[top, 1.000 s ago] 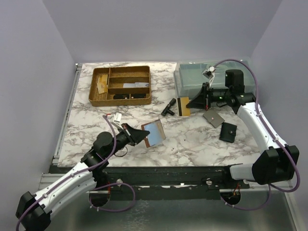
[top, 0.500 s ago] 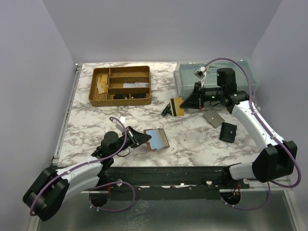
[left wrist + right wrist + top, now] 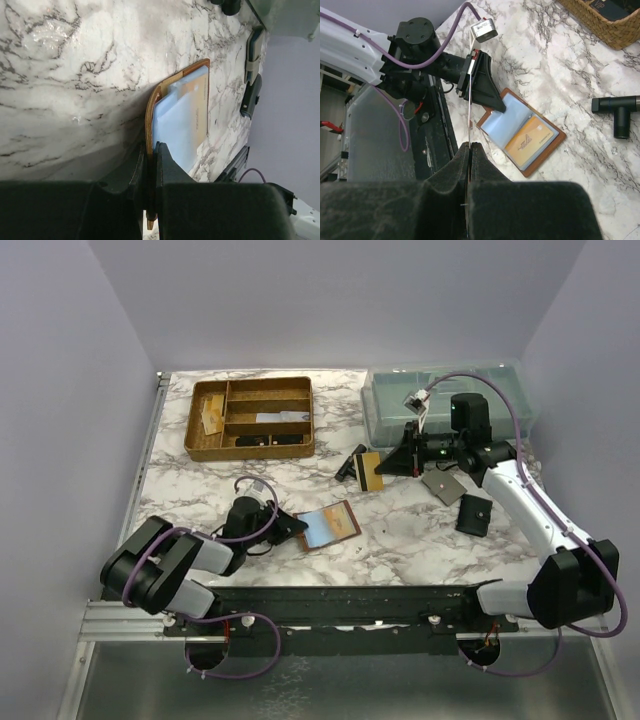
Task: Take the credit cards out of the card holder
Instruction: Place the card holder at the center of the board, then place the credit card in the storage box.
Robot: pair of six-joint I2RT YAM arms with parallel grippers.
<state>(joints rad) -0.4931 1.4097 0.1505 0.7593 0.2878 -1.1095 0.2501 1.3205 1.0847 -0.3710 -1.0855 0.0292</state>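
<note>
Partly done: one card is out, and at least one more sits in the card holder point(image 3: 332, 524).
From above, the right gripper point(image 3: 385, 466) is clenched on a tan card point(image 3: 368, 470), held over the middle-right of the table point(image 3: 200, 495) and well apart from the card holder, which lies open near the front with its left edge pinched by the left gripper point(image 3: 298, 529). The left wrist view shows those jaws clamped on the leather rim, with a light blue plastic sleeve and a second tan card point(image 3: 196, 107) in the pockets. The right wrist view shows the held card edge-on between shut fingers, with the same sleeve and tan card in the holder below. By my judgement the second tan card is left to pull, and the held card is not yet set down.
</note>
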